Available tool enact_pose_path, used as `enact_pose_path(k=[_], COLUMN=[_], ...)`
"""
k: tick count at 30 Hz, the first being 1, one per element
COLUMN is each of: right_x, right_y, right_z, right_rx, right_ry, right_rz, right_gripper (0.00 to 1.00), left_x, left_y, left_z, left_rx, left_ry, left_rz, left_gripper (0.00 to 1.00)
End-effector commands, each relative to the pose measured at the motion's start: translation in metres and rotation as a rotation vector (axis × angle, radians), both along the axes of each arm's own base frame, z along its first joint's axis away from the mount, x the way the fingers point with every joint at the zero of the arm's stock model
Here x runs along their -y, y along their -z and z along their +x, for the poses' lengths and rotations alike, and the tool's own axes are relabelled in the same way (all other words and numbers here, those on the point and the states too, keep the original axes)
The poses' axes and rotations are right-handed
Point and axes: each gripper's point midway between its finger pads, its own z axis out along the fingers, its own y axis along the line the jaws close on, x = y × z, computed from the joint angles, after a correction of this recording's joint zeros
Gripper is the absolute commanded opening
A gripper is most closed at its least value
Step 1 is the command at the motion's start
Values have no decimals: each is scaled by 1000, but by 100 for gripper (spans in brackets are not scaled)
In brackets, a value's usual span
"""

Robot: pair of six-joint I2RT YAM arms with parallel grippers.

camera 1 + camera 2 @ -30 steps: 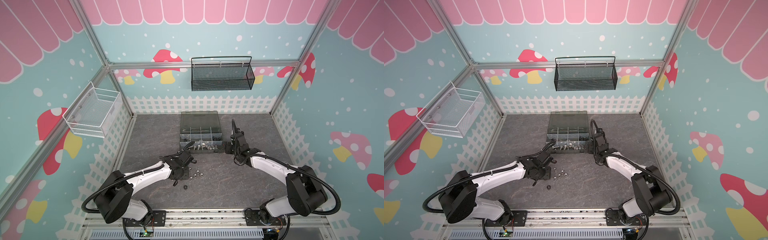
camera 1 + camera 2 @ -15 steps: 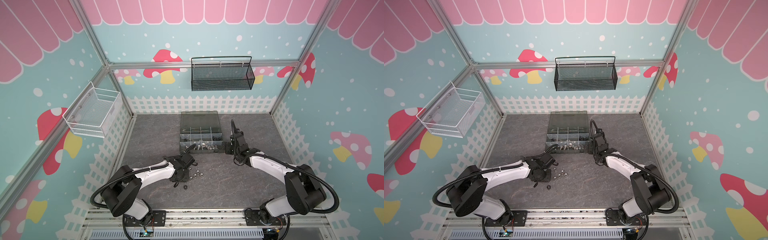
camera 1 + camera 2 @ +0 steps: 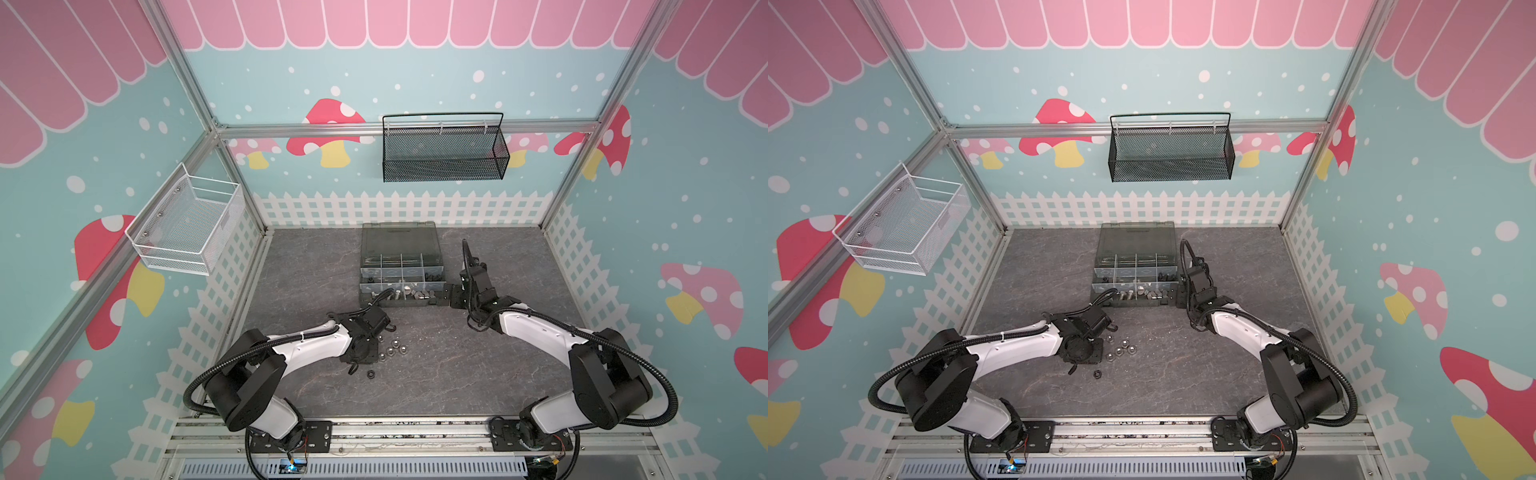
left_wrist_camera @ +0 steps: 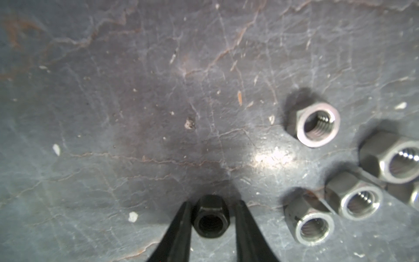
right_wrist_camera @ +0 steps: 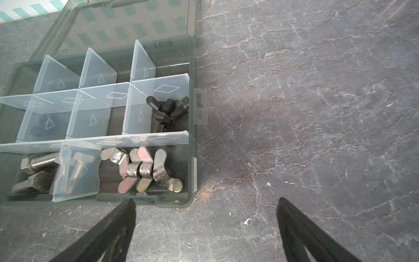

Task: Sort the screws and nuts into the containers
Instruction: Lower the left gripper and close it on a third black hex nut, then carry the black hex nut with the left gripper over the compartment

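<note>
One black nut (image 4: 211,221) between the left gripper (image 4: 214,202) fingers, five silver nuts (image 4: 318,124) beside.

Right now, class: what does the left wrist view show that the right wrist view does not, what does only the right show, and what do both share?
Left wrist only: a black nut between the fingers of the left gripper, contact unclear, with silver nuts beside it. Right wrist only: the organiser case holding black screws, wing nuts and silver screws in separate compartments; the right gripper open. Both: the grey table and black fingers.
</note>
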Motion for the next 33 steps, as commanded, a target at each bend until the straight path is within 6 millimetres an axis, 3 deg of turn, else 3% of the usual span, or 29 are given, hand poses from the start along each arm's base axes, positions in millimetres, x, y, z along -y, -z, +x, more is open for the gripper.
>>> enact_pose_path(k=[1, 6, 16, 21, 29, 33], right_x=[3, 5, 5, 6, 4, 4], right_y=[8, 8, 6, 6, 2, -2], right_z=[-1, -2, -3, -3, -3, -2], right_rx=[-17, -17, -12, -13, -3, 4], right_ry=[14, 20, 19, 22, 17, 18], right_rz=[-2, -7, -3, -2, 6, 11], right_gripper=[98, 98, 98, 98, 98, 98], left_x=[-12, -11, -6, -2, 6, 7], left_y=[15, 10, -6, -31, -93, -102], left_z=[-7, -3, 12, 45, 116, 144], left_rx=[-33, -15, 38, 133, 350, 391], left_ry=[-13, -17, -19, -34, -48, -47], left_rz=[59, 51, 11, -40, -80, -88], left_gripper=[24, 15, 14, 14, 14, 14])
